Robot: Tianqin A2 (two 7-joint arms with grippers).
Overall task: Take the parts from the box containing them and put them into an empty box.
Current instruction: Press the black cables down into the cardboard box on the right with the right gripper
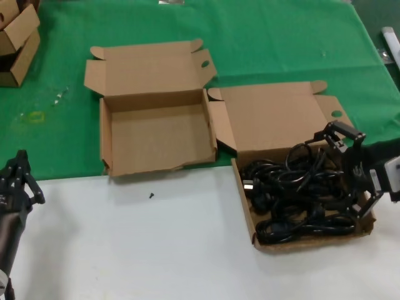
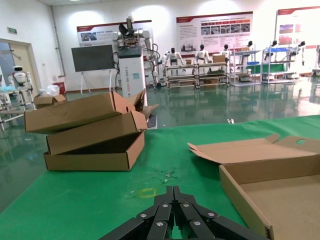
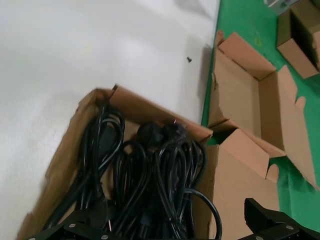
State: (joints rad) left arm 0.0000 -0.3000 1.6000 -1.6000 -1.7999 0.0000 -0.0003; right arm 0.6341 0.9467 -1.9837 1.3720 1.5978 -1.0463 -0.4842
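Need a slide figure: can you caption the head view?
Right gripper open over the cable-filled box; empty box beside it; left gripper parked low.

Stacked cardboard boxes (image 2: 92, 132), green cloth (image 1: 281, 37)

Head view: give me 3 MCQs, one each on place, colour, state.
1. Where is the right gripper?
A. over the box of cables
B. over the empty box
C. off the table

2. What colour are the coiled power cables in the shallow brown cardboard box?
A. white
B. black
C. orange

3. What state is the other brown cardboard box on the green cloth in?
A. lid shut
B. open and full
C. open and empty

Answers: 1 A, its open fingers straddle that box's right side; 2 B, all cables look black; 3 C, lid folded back, bare floor. The left gripper sits idle at the near left.
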